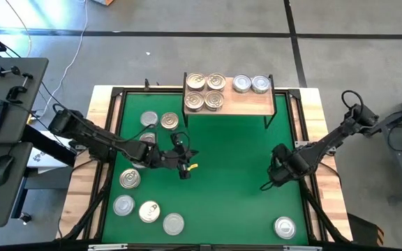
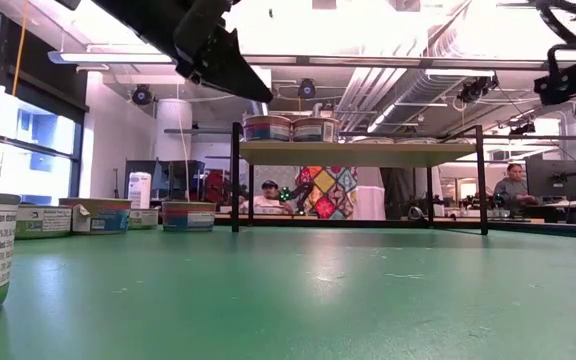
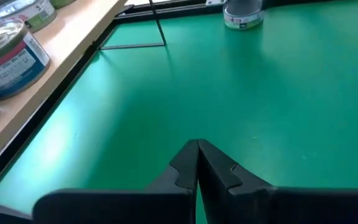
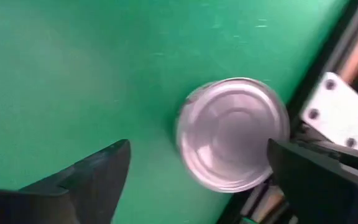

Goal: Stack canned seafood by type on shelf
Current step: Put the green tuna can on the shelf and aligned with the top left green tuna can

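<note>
- Tins: a silver tin (image 4: 232,134) sits beside the mat's frame (image 4: 347,46); the right gripper (image 4: 197,180), fingers spread and empty, risks striking that frame.
- Left gripper (image 3: 197,162) hangs clenched, empty.

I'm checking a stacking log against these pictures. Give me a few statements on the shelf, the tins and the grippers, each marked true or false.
1. The shelf holds gold-lidded tins on one side and silver-lidded tins on the other. True.
2. The left gripper holds a tin. False: its fingers are shut on nothing, above the mat.
3. The right gripper is open with a silver tin ahead of it. True.
4. No tins are left on the mat. False: several lie on its left side and one near its right front corner.
5. The shelf is full. False: bare wood shows in front of the silver tins.
</note>
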